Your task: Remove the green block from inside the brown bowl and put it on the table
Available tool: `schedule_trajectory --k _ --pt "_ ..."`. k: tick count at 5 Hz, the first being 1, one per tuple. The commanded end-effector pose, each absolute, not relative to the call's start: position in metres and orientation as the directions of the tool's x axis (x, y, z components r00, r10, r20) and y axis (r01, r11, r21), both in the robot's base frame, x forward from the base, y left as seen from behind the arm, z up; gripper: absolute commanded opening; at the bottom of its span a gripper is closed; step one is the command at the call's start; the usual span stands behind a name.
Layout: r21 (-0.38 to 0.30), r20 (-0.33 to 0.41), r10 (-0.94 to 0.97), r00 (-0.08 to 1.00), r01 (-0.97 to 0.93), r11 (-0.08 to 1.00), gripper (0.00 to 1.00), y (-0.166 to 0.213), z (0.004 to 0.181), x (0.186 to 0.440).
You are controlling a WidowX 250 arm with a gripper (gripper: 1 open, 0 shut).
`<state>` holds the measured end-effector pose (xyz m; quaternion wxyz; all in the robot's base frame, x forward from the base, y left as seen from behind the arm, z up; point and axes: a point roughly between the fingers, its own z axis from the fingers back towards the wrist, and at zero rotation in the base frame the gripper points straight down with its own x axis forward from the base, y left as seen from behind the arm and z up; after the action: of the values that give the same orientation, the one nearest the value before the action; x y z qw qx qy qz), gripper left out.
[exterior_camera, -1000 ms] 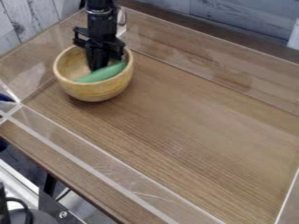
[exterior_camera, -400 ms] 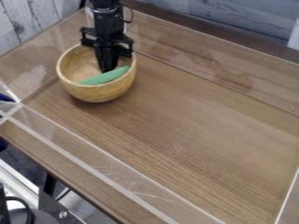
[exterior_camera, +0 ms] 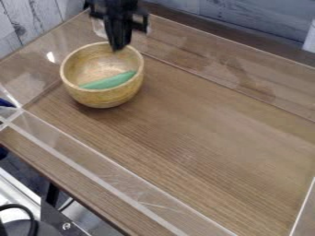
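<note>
Green block [exterior_camera: 106, 82] lies inside the brown bowl [exterior_camera: 103, 74], low against the wall at about 6 o'clock, tilted on the curve, not flat. It reads as light and slightly soft-edged, likely foam or rubbery, so it should give a little under pinch and not slip much. Best hold, by my judgement: across the narrow width near the middle, coming straight down; the wall behind it leaves little room on that side.

Bowl sits on the tabletop [exterior_camera: 209, 138] toward 10 o'clock.

Gripper [exterior_camera: 120, 43] hangs above the rim at 12 o'clock, fingers pressed together, nothing between them that I can see.

Hard to make out: the gripper is blurred, its upper part cut off by the frame. Block's underside and thickness hidden.
</note>
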<state>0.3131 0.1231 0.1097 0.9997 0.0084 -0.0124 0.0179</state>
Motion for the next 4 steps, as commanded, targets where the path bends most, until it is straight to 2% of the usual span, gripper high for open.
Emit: schedule_trajectory --k 1,2,4 --pt "0.045 0.169 0.005 0.986 -0.013 0.999 0.0 0.118 0.159 0.316" --pt "0.056 0.13 -0.06 0.99 0.053 0.997 0.0 0.081 0.162 0.31" --pt "0.092 0.013 -0.22 0.975 0.218 0.972 0.0 -0.019 0.13 0.299"
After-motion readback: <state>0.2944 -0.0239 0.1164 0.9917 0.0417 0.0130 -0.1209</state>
